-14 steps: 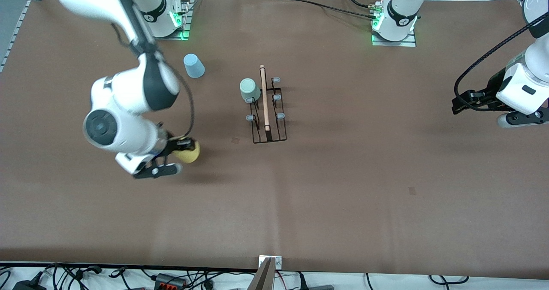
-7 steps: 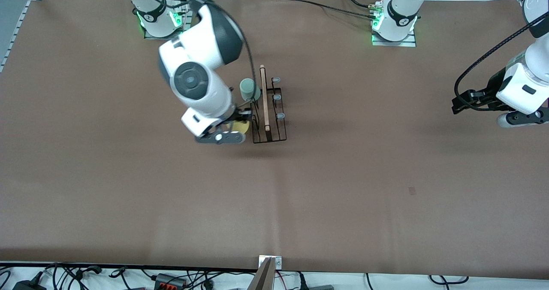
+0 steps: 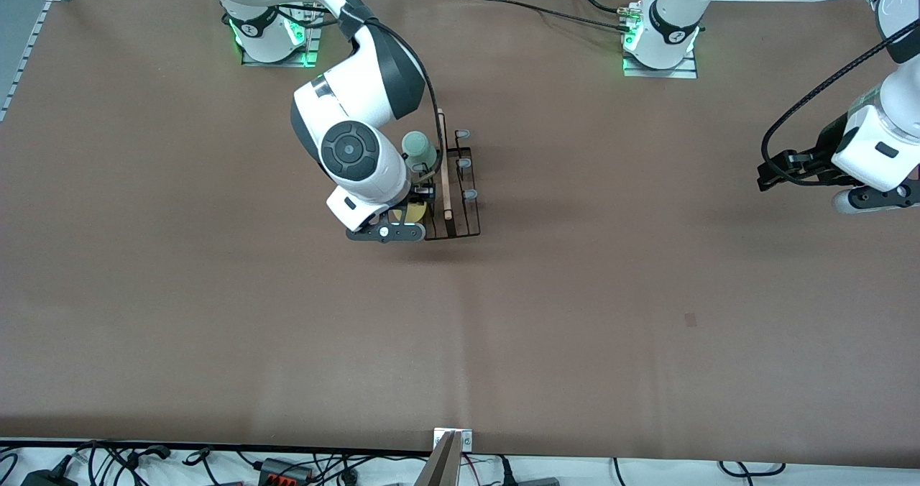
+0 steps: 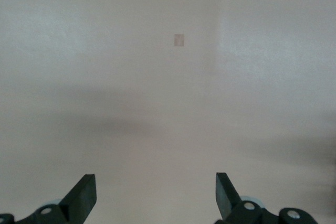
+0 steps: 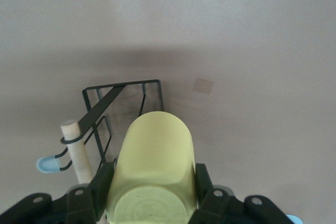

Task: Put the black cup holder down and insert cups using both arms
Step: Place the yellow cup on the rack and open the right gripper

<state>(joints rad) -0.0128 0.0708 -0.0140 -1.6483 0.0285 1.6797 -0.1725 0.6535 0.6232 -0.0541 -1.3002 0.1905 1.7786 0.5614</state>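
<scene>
The black cup holder (image 3: 454, 205) stands mid-table with its wooden rod handle (image 3: 443, 166) on top. A mint green cup (image 3: 417, 149) sits upside down on one of its pegs, on the side toward the right arm's end. My right gripper (image 3: 410, 211) is shut on a yellow cup (image 3: 412, 215) and holds it against the holder's corner closest to the front camera. In the right wrist view the yellow cup (image 5: 155, 161) fills the space between the fingers (image 5: 102, 182), above the holder's wire base (image 5: 123, 92). My left gripper (image 3: 766, 173) waits open at the left arm's end of the table, nothing between its fingers (image 4: 84, 195).
A small square mark (image 3: 691, 319) lies on the brown table cover, toward the left arm's end and closer to the front camera. Cables and a metal bracket (image 3: 453, 439) line the table's front edge. A pale blue peg tip (image 5: 48, 164) shows beside the rod.
My right arm has carried the yellow cup from the right arm's end of the table over to the holder. The left arm has not moved.
</scene>
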